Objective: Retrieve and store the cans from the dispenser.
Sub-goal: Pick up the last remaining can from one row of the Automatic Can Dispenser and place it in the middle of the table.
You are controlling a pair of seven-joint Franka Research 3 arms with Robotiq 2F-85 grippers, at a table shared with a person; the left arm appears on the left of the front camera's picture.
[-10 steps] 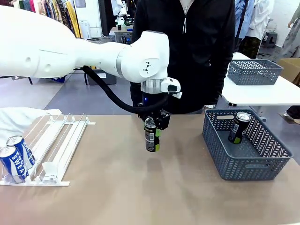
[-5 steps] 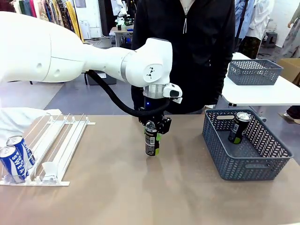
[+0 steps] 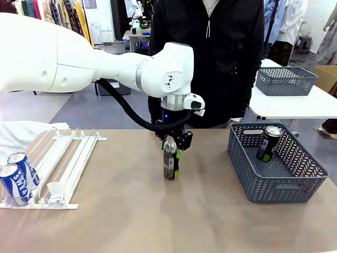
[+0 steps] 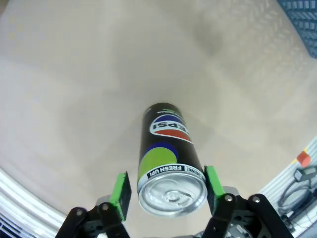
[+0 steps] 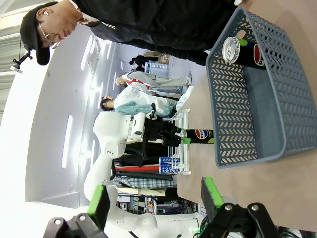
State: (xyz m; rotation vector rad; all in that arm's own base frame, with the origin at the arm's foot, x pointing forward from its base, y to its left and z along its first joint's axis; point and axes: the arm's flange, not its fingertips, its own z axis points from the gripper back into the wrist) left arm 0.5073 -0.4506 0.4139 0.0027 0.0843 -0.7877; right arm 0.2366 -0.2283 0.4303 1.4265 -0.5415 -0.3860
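Right now, straddling the silver top of the slim black Pepsi drink can (image 4: 167, 148) w/ the left gripper's (image 4: 166, 191) green pads (image 4: 120, 194) slack, a sliver of gap on one side, so not clamped; spread wide & empty at the right gripper (image 5: 154, 198). Standing upright on the tan tabletop (image 3: 131, 221), well to the left of the dark grey perforated plastic basket (image 3: 274, 184), apart from the second black can (image 3: 268, 142) inside it. Prob. thin-walled, smooth, slick, tall & tippy: best pinched gently across the upper wall, just under the rim.
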